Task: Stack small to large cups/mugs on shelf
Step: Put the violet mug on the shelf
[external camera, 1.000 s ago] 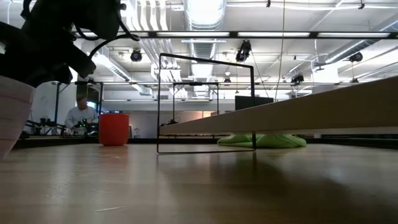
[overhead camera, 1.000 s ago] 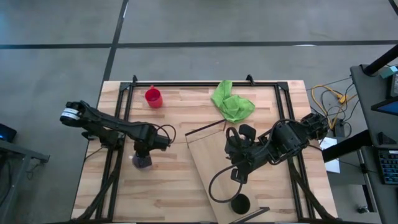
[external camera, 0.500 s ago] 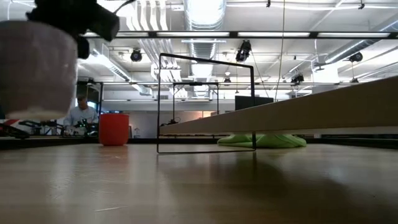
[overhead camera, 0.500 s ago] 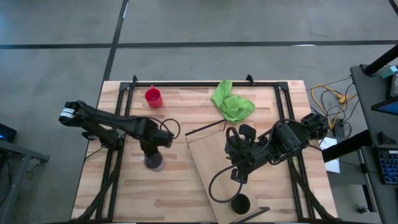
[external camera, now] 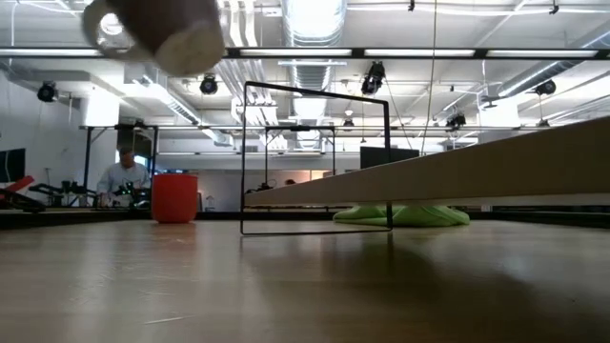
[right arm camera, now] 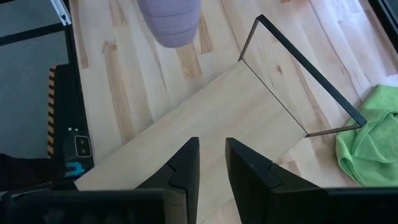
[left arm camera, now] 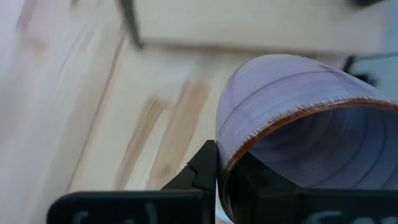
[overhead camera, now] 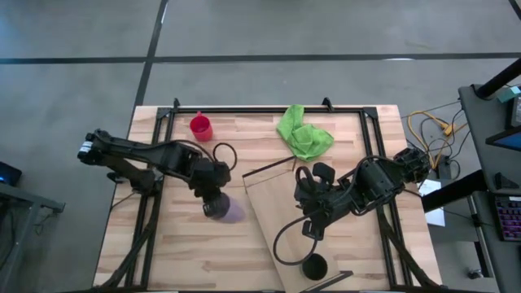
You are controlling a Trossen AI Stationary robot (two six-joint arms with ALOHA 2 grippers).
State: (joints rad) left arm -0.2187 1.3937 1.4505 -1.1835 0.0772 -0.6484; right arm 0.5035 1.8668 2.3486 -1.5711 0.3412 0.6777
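Seen from above, a slatted wooden table [overhead camera: 163,252] fills the middle of the frame. At the left, the left arm reaches in toward the centre, and the left gripper [overhead camera: 213,195] pinches the rim of the purple cup [overhead camera: 225,210], one finger inside the mouth and one outside, as the left wrist view shows. A second ago this cup hung lower and farther left in the frame; it has since been carried rightward toward the shelf [overhead camera: 277,220] and tipped, so it now lies tilted in the air, just left of the plank's left edge. In the low view the cup [external camera: 157,29] sits high in the upper left corner, well clear of the tabletop, which confirms the lift.

Toward the upper left of the table, the red cup [overhead camera: 201,127] stands upright, untouched. At top centre lies a crumpled green cloth [overhead camera: 303,133].

The shelf is a long light-wood plank running diagonally from centre down to lower centre. The black cup [overhead camera: 314,265] stands on it near its lower end. Right of centre, the right gripper [overhead camera: 308,213] hovers over the plank with its fingers parted a little, holding nothing.

Judging by this, the purple cup is in transit to the shelf, probably to be stacked with the black cup; the red cup is yet to be fetched.
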